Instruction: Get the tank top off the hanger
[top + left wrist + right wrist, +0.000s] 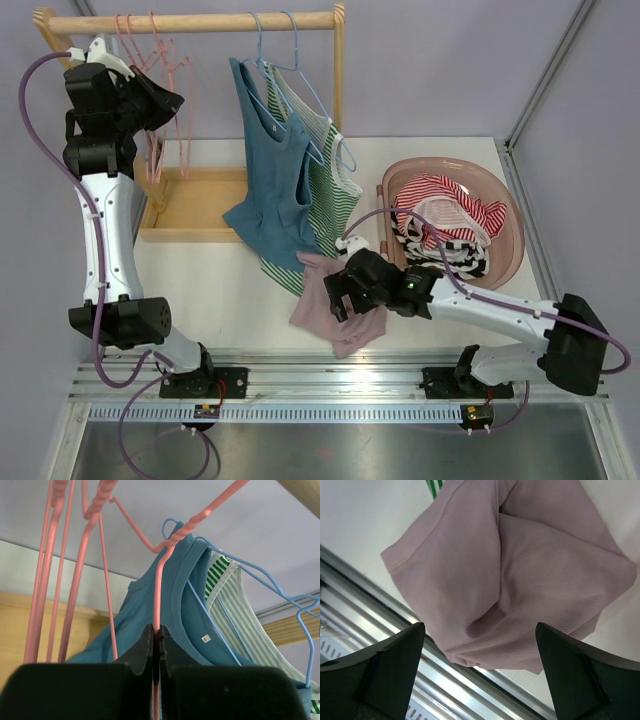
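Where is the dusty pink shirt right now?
In the top view, the dusty pink cloth shirt lies crumpled on the white table's near edge, under the right arm's open fingers, just below the hanging blue tank top.

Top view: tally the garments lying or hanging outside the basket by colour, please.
Blue tank top: 1
Green-striped tank top: 1
Mauve garment: 1
Total: 3
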`<state>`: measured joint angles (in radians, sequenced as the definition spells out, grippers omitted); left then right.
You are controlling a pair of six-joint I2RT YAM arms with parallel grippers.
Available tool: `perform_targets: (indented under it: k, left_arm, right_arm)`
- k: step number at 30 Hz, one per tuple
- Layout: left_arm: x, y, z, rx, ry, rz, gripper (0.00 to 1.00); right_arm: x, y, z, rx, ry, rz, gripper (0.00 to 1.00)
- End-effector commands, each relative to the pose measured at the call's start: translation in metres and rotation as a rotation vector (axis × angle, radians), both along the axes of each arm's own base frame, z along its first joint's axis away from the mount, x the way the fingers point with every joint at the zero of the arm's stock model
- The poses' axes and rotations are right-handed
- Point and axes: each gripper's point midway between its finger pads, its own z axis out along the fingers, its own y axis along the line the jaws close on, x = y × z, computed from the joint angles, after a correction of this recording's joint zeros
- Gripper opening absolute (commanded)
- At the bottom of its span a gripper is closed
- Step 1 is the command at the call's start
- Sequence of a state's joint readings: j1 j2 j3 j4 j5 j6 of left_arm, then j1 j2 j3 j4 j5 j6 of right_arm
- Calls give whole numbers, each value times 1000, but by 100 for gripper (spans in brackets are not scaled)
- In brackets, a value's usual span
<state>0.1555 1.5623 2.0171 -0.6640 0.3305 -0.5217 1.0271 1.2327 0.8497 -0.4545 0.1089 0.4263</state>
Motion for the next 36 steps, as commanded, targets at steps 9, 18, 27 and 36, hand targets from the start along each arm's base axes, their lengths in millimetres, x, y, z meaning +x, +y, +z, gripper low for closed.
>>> perform_targets:
  k: [9,18,27,36]
  left_arm:
    - [-49,4,32,34,-113,-20,69]
    - [-124,-24,63,112,-248,-113,99]
    - [-188,-40,48,178,-359,-138,99]
    - [-195,-66,0,82,-289,-255,99]
  right_arm:
    - [10,11,-58,-227,37,-72,100]
    - [-9,17,-110,-256,152,-17,89]
    - [-9,27,-49,-141,93,30,0]
    - [24,-26,80,-106,-205,-141,0]
